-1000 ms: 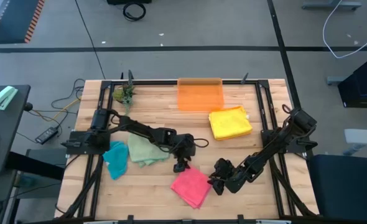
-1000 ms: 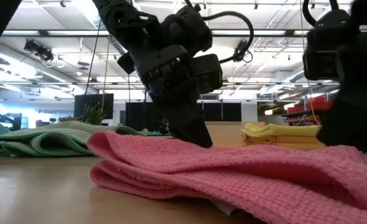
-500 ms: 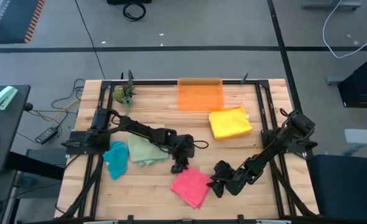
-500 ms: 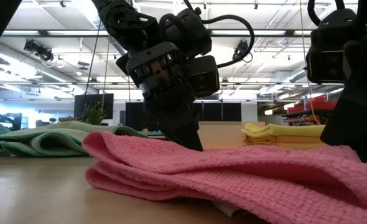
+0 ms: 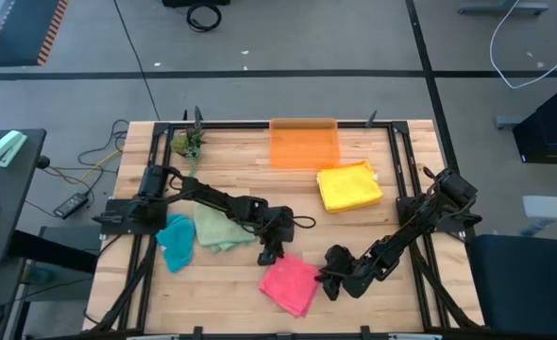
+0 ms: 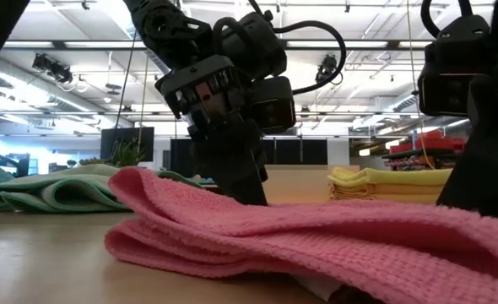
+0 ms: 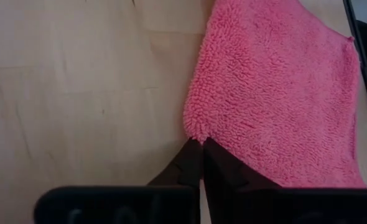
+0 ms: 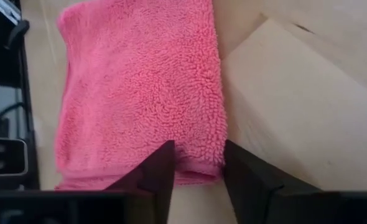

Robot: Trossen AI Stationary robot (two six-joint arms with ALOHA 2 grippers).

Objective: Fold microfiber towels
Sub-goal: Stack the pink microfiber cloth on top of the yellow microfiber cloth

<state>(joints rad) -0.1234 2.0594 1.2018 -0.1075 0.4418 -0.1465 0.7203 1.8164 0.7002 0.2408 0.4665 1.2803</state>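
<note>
Ok, sweeping from my left: teal towel (image 5: 176, 242) bunched at the left edge of the surface (image 5: 231, 179), sage green towel (image 5: 219, 228) touching it on its right, both loosely folded. Not my job rn

Left hand (image 5: 270, 255) is down at the upper-left corner of the pink towel (image 5: 291, 282), which lies near the front edge, mid-surface. Wrist cam shows the fingers (image 7: 193, 163) pressed together w/ the pink corner right at their tips. So it's pinched shut, but whether there's really cloth between them, can't tell: corner looks at the tips, maybe not inside. I'd say lift only a touch first & watch if the corner comes up; if it slips, reopen & go deeper over the edge

Right hand (image 5: 328, 280) sits at the pink towel's right edge. Its fingers (image 8: 155, 176) stand narrowly apart, straddling the folded hem, cloth between them, not yet clamped imo. I'd want that one fully closed before any lift, else the fold goes skewed. Both corners should rise together, level, then carry across to the opposite edge so hems line up; towel is already doubled, so grab both layers

Further right: yellow towel (image 5: 348, 186) folded neat, toward the back

Containers: just the orange bin (image 5: 304, 144) at the back edge, centre. Translucent, looks to hold nothing; yellow towel lies just beside it, not in it
</note>
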